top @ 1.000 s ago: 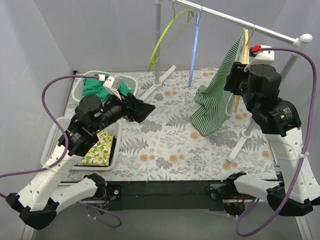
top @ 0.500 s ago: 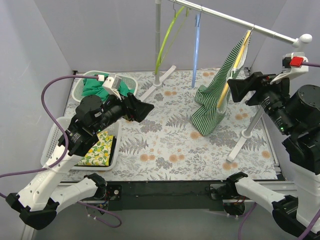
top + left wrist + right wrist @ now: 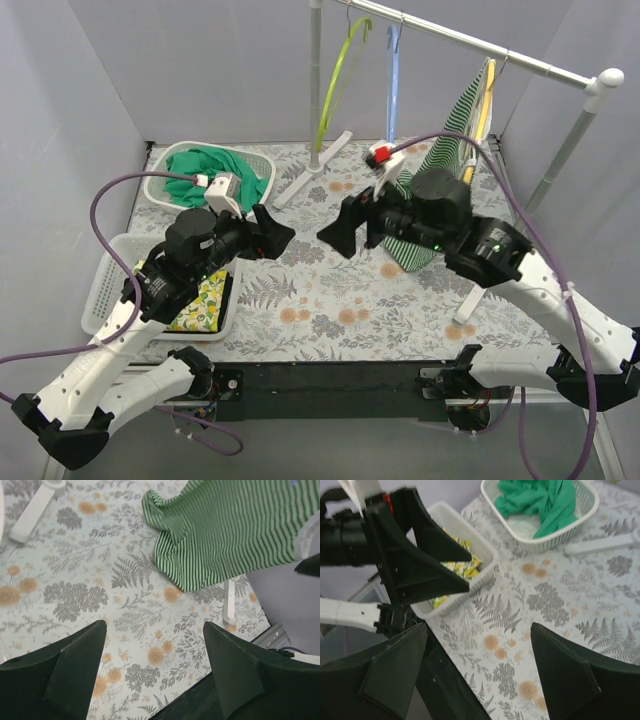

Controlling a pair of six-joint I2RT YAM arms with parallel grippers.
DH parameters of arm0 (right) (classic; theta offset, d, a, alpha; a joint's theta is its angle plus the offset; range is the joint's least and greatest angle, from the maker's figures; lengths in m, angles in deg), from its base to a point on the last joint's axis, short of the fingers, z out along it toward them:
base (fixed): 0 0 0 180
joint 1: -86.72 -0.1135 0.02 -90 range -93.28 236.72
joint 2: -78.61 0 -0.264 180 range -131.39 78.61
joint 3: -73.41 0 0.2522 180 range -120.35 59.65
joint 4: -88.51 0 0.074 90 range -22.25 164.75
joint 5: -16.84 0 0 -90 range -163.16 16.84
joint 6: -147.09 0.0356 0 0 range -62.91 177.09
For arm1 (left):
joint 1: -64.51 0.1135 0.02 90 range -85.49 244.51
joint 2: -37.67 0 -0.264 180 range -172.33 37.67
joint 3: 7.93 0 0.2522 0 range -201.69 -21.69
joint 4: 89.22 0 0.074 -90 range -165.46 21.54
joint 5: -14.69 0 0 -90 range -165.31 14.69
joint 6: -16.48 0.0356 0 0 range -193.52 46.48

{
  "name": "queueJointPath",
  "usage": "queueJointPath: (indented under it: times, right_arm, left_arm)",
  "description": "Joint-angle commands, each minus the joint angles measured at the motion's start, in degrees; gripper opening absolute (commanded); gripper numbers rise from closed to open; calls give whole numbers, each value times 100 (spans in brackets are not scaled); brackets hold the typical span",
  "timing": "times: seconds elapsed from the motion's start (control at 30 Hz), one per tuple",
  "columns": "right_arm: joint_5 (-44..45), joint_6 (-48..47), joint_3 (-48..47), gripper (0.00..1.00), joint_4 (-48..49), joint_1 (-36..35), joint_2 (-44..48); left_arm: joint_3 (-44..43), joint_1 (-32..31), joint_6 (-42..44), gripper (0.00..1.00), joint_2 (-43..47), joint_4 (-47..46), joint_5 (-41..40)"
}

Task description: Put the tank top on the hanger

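The green-and-white striped tank top point(image 3: 455, 140) hangs on the yellow hanger point(image 3: 485, 100), which hangs by its hook from the rail point(image 3: 450, 38) at the right. Its lower end bunches on the table behind my right arm. In the left wrist view the tank top point(image 3: 235, 530) fills the upper right. My left gripper point(image 3: 275, 232) is open and empty above the table's left middle. My right gripper point(image 3: 340, 232) is open and empty, pointing left toward the left gripper, clear of the garment. The right wrist view shows only floral table between its fingers point(image 3: 560, 675).
A lime-green hanger point(image 3: 340, 70) and a light blue hanger point(image 3: 392, 75) hang on the rail. A white basket point(image 3: 165, 192) holds plain green cloth point(image 3: 215, 165). A nearer basket point(image 3: 105, 275) holds lemon-print cloth point(image 3: 200, 300). White rack feet point(image 3: 310, 170) lie on the table.
My right arm has swung from the hanger at the rail down and left to the table's middle, with the gripper open. The tank top stays on the hanger. My left gripper shifted slightly.
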Motion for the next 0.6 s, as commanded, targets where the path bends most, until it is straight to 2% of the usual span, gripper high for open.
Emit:
queueJointPath:
  times: [0.0, 0.03, 0.1, 0.13, 0.17, 0.23, 0.3, 0.47, 0.57]
  right_arm:
    - [1380, 61, 1078, 96, 1351, -820, 374]
    - [1556, 70, 1716, 96, 1580, -1048, 401]
    - [1864, 79, 2247, 98, 2126, -1190, 410]
    - [1943, 79, 2902, 98, 2336, -1269, 419]
    - [1970, 113, 3205, 98, 2869, -1270, 471]
    - [2006, 123, 3950, 99, 3312, -1270, 541]
    - [2111, 105, 4392, 99, 3744, -1270, 664]
    - [2418, 184, 5017, 99, 3956, -1261, 998]
    - [2524, 246, 5317, 99, 4061, -1261, 1174]
  left_arm:
    - [377, 21, -448, 79, 151, 392, -495]
    - [517, 21, -501, 80, 151, 392, -513]
    - [623, 21, -589, 82, 143, 392, -461]
    - [667, 21, -625, 82, 134, 348, -426]
    - [754, 21, -634, 84, 116, 339, -382]
    - [851, 21, -686, 84, 81, 357, -399]
    - [922, 21, -809, 85, 81, 461, -565]
    - [993, 21, -871, 89, 64, 541, -829]
    - [808, 21, -915, 98, -121, 577, -1058]
